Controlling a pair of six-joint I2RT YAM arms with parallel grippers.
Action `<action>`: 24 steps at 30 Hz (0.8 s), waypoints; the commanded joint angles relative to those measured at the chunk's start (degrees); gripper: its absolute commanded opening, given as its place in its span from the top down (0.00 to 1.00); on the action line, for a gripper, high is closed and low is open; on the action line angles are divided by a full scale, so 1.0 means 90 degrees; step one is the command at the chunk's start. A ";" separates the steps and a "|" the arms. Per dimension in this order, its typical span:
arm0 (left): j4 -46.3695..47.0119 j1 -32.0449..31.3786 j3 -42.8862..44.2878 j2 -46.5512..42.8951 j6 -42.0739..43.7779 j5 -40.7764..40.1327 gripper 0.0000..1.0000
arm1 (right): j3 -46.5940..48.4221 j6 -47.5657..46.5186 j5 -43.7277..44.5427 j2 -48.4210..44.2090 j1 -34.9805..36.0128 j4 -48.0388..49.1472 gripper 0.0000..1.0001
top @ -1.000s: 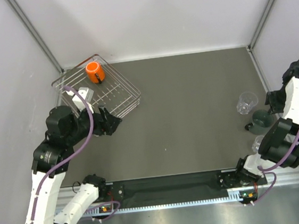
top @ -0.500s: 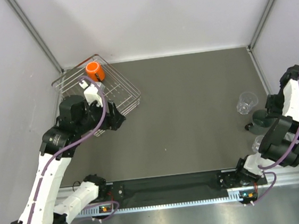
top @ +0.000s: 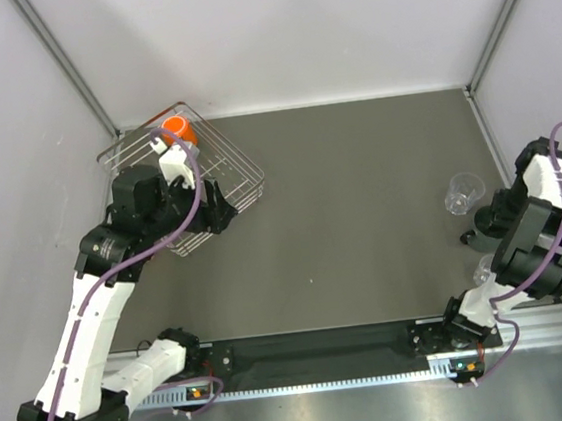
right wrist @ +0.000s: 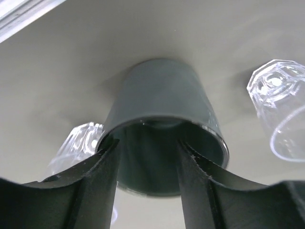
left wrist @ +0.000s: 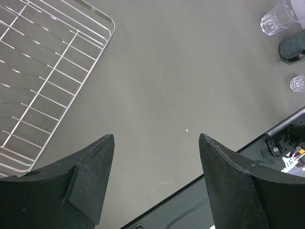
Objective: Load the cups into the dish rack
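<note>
The orange mug (top: 176,129) stands in the far corner of the wire dish rack (top: 247,166). My left gripper (top: 217,205) hangs open and empty over the rack's near right edge (left wrist: 63,56); in the left wrist view the left gripper (left wrist: 157,138) has bare table between its tips. The dark grey cup (right wrist: 162,90) stands at the right with its mouth towards my right gripper (right wrist: 147,143). That gripper's fingers are apart, the left tip at the rim and the right tip over the opening. Clear tumblers (right wrist: 279,102) (right wrist: 76,145) flank the cup.
In the top view one tumbler (top: 465,191) is beyond the right gripper (top: 485,226) and the other (top: 483,270) is nearer the rail. A black rail (top: 316,353) runs along the near edge. White walls close in the left, far and right sides.
My left arm has swung away from the front, over the rack, its gripper still open. My right gripper has come down onto the dark grey cup, which it now mostly covers from above.
</note>
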 commanded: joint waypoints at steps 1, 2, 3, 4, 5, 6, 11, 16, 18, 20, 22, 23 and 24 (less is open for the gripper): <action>0.0030 -0.0029 0.0314 0.0021 0.0138 -0.0061 0.23 | -0.0094 0.0159 -0.0088 0.0139 -0.0026 0.0485 0.51; 0.0030 -0.0029 0.0324 0.0050 0.0129 -0.0061 0.23 | -0.0114 0.0159 -0.0079 0.0197 -0.0026 0.0504 0.51; 0.0011 -0.0029 0.0333 0.0070 0.0119 -0.0061 0.23 | -0.0123 0.0169 -0.0049 0.0217 -0.0026 0.0553 0.52; 0.0001 -0.0029 0.0353 0.0070 0.0109 -0.0042 0.23 | -0.0124 0.0159 -0.0030 0.0236 -0.0016 0.0573 0.52; 0.0001 -0.0019 0.0372 0.0080 0.0099 -0.0042 0.23 | -0.0095 0.0092 -0.0039 0.0275 -0.0016 0.0563 0.52; -0.0009 -0.0019 0.0382 0.0099 0.0099 -0.0022 0.23 | -0.0065 0.0052 -0.0039 0.0266 -0.0006 0.0553 0.52; 0.0040 -0.0028 0.0343 0.0109 0.0080 0.0085 0.23 | 0.0353 -0.0085 -0.0020 0.0003 0.0091 0.0047 0.52; 0.0137 -0.0019 0.0227 0.0119 0.0128 0.0124 0.23 | 0.1008 -0.0280 0.0185 -0.0388 0.0131 -0.0588 0.50; 0.0167 -0.0019 0.0139 0.0090 0.0129 0.0173 0.23 | 0.1301 -0.0378 0.0321 -0.0408 0.0121 -0.0872 0.48; 0.0177 -0.0029 0.0099 0.0061 0.0129 0.0202 0.23 | 0.1419 -0.0484 0.0361 -0.0350 0.0111 -0.0786 0.45; 0.0176 -0.0038 0.0070 0.0041 0.0138 0.0222 0.23 | 0.1419 -0.0544 0.0264 -0.0223 0.0072 -0.0600 0.40; 0.0176 -0.0038 0.0070 0.0041 0.0138 0.0222 0.23 | 0.1419 -0.0592 0.0089 -0.0048 0.0072 -0.0483 0.38; 0.0147 -0.0038 0.0080 0.0051 0.0138 0.0222 0.23 | 0.1429 -0.0660 0.0020 0.0060 0.0072 -0.0318 0.37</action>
